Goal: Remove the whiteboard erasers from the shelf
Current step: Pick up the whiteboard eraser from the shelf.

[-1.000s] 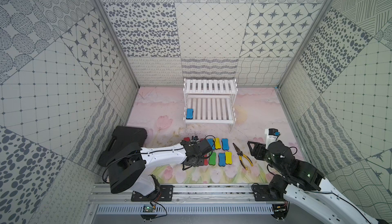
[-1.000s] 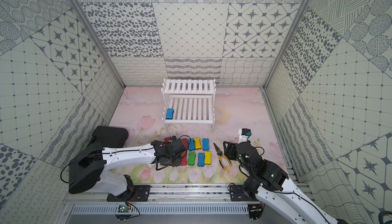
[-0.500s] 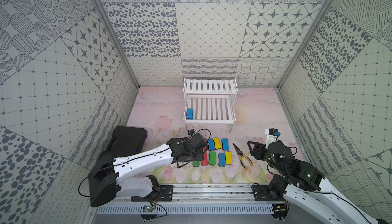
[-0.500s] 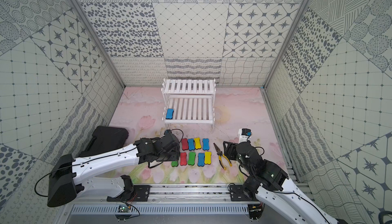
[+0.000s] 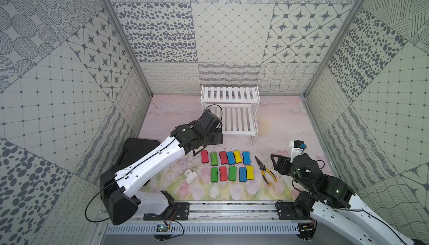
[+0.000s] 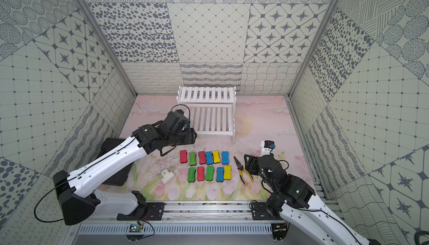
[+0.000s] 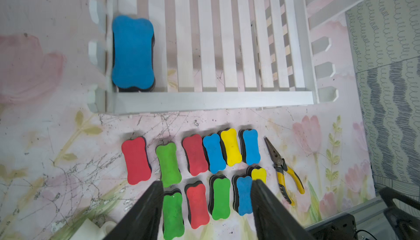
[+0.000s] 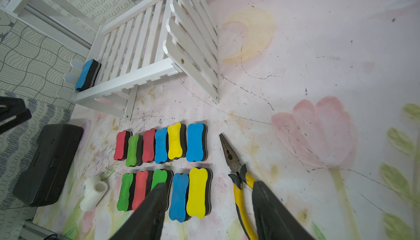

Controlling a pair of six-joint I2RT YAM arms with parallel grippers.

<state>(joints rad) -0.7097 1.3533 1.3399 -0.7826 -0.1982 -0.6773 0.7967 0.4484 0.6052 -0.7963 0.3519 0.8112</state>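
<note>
The blue eraser (image 7: 133, 52) lies on the shelf (image 7: 211, 101); my left tool (image 7: 207, 183) and right tool (image 8: 210, 184) both stand apart, empty.

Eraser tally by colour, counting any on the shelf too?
Red erasers: 3
Green erasers: 3
Blue erasers: 4, one of them on the shelf
Yellow erasers: 2
Total: 12

Blue eraser (image 7: 133, 52) — on shelf (image 7: 213, 101), tool (image 7: 206, 183) spread
</note>
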